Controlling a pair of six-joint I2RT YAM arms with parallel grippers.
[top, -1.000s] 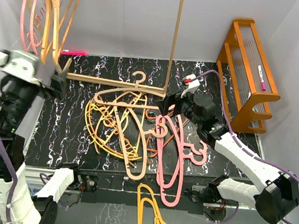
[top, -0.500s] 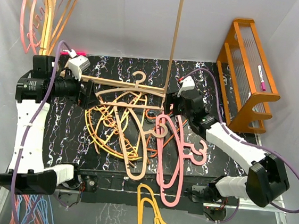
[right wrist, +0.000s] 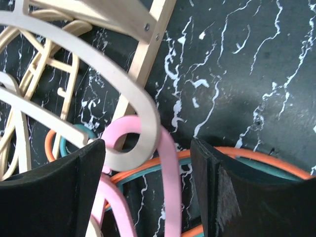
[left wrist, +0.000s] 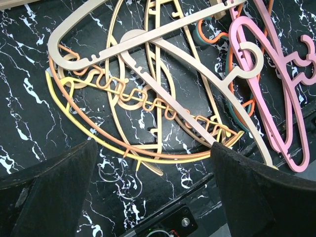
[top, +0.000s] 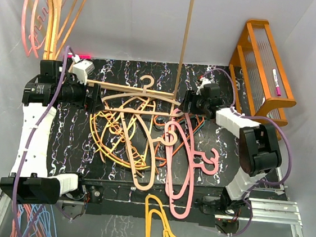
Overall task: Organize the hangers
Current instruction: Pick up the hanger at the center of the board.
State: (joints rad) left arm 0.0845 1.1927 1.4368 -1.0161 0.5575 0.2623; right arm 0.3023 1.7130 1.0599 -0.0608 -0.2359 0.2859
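While most of the hangers (top: 125, 132) lay tangled in a pile on the black marbled mat (top: 68, 143), a few others hung from the rail of the wooden rack (top: 184, 42) at the far left. The pile sat in the middle of the mat, just in front of the rack's base bar, with tan, yellow and wavy orange pieces crossing one another.

The left pincer (top: 96, 98) stood at the pile's left edge with its jaws spread wide, released and holding nothing. From its wrist view, the tan and yellow loops lay below and between its two dark fingers (left wrist: 54, 187).

The right pincer (right wrist: 148, 145) had reached the pile's far right corner, beside the foot of the rack's post. Its jaws stood apart on either side of the pink hanger (right wrist: 170, 187), whose rounded end lay crossed by a tan hanger's end. A strip of mat showed between the pink strand and the right-hand finger, so the pincer was not clenched on it. Orange and teal hangers ran under the pink one there.

The long pink hanger stretched from that corner down to the mat's front edge. An orange shelf (top: 264, 79) stood on the mat's right edge.
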